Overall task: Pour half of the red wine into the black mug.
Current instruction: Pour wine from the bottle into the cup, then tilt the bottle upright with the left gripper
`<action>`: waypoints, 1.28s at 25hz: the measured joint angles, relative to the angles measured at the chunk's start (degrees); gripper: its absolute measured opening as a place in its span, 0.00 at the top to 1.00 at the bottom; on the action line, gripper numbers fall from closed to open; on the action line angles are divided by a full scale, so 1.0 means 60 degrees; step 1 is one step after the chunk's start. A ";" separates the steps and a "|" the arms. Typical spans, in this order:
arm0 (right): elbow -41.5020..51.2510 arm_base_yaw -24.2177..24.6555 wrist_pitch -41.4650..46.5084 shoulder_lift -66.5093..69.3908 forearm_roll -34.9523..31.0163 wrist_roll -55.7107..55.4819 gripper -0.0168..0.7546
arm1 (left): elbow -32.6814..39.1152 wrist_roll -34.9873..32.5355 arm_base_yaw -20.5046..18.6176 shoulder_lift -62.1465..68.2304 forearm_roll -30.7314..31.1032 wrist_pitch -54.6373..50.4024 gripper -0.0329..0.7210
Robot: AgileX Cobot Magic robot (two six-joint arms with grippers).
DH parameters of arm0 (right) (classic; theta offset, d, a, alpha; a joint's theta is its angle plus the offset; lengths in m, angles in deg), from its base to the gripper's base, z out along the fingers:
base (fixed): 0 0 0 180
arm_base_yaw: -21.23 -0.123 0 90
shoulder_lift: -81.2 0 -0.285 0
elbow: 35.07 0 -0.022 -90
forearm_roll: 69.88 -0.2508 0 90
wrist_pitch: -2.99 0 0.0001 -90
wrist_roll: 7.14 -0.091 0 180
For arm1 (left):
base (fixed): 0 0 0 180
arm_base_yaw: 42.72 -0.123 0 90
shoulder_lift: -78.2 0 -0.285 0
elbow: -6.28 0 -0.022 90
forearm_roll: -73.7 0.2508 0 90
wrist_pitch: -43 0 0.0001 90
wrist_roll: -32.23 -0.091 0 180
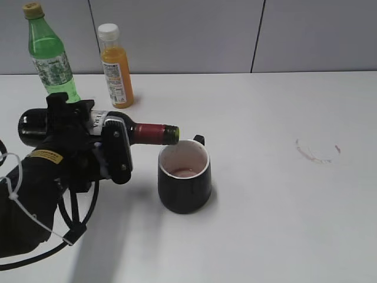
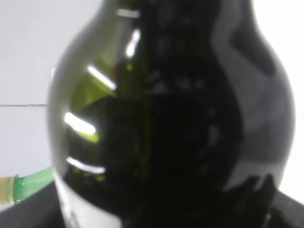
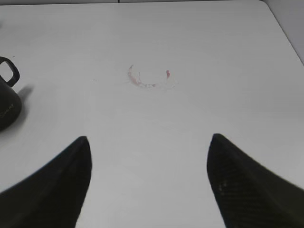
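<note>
Currently the left hand [image 1: 97, 147] is clamping the small dark glass wine bottle with the dark red foil neck [image 1: 121, 131] around its body, holding it roughly horizontal above the white tabletop [image 1: 265, 194]. Bottle mouth is sitting just over the back-left rim of the squat matte black mug with the white interior [image 1: 184, 177], right at the rim or barely above it, cannot tell if touching. A little reddish liquid is showing at the bottom of the mug. Mug is standing upright on the tabletop, its black handle pointing toward the back right.

Left wrist view is filling up almost entirely with the dark green-black glass of the wine bottle [image 2: 175, 118], very close and blurred; fingers are not really separable there. A green bottle neck with a yellowish cap [image 2: 23, 186] is poking in at the lower left edge.

Right hand [image 3: 149, 185] is hovering over bare tabletop with its two dark fingers spread wide apart, gripping nothing. A faint reddish ring stain [image 3: 149, 78] is lying on the tabletop ahead of it, well apart from the mug [image 3: 7, 102] at the left edge.

At the back left, a green clear plastic bottle with a yellow cap [image 1: 50, 56] and an orange juice bottle with a white cap [image 1: 116, 68] are standing upright, near each other.
</note>
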 joint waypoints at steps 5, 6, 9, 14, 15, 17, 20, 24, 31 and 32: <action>0.0000 0.0000 0.0000 0.0000 0.0000 0.0000 0.24 | 0.0000 -0.0558 0.0000 0.0000 -0.0252 0.0003 0.23; 0.0000 0.0000 0.0000 0.0000 0.0000 0.0000 0.24 | 0.0000 -0.0647 0.0000 0.0000 -0.0275 0.0011 0.23; 0.0000 0.0000 0.0000 0.0000 0.0000 0.0000 0.24 | 0.0000 -0.0845 0.0000 0.0000 -0.0346 0.0067 0.23; 0.0000 0.0000 0.0000 0.0000 0.0000 0.0000 0.24 | 0.0000 -0.1244 0.0000 0.0000 -0.0379 0.0181 0.23; 0.0000 0.0000 0.0000 0.0000 0.0000 0.0000 0.24 | 0.0000 -0.1289 0.0000 0.0000 -0.0379 0.0188 0.23; 0.0000 0.0000 0.0000 0.0000 0.0000 0.0000 0.24 | 0.0000 -0.1348 0.0000 0.0000 -0.0379 0.0213 0.23; 0.0000 0.0000 0.0000 0.0000 0.0000 0.0000 0.24 | 0.0000 -0.1372 0.0000 0.0000 -0.0379 0.0223 0.23; 0.0000 0.0000 0.0000 0.0000 0.0000 0.0000 0.24 | 0.0000 -0.1411 0.0000 0.0000 -0.0379 0.0253 0.23; 0.0000 0.0000 0.0000 0.0000 0.0000 0.0000 0.24 | 0.0000 -0.1783 0.0000 0.0000 -0.0379 0.0353 0.23; 0.0000 0.0000 0.0000 0.0000 0.0000 0.0000 0.24 | 0.0000 -0.1828 0.0000 0.0000 -0.0379 0.0363 0.23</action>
